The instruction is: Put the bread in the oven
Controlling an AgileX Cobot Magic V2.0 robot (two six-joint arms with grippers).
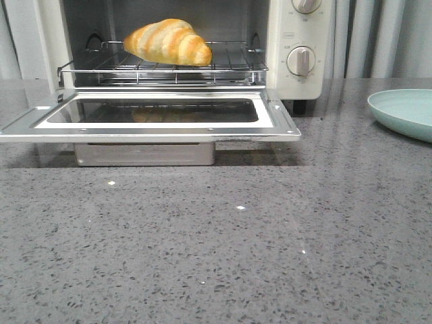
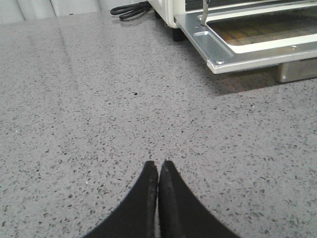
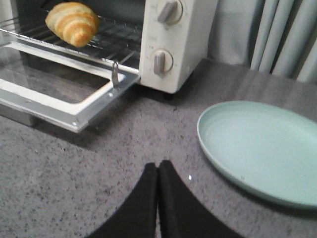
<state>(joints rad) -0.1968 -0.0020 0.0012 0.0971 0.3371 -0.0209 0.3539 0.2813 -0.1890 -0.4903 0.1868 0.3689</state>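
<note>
The golden striped bread (image 1: 169, 42) lies on the wire rack (image 1: 233, 66) inside the cream-white oven (image 1: 300, 40), whose glass door (image 1: 155, 116) hangs open and flat. The right wrist view shows the bread (image 3: 72, 23) on the rack and the oven's knobs (image 3: 162, 62). My left gripper (image 2: 158, 163) is shut and empty over bare countertop, left of the door's corner (image 2: 218, 62). My right gripper (image 3: 158, 165) is shut and empty over the counter between the oven and a plate. Neither gripper shows in the front view.
A pale green plate (image 1: 405, 111) sits on the grey speckled counter to the oven's right, also in the right wrist view (image 3: 260, 148). A metal crumb tray (image 1: 145, 154) sticks out under the door. A black cable (image 2: 131, 10) lies behind the oven's left side. Curtains hang behind.
</note>
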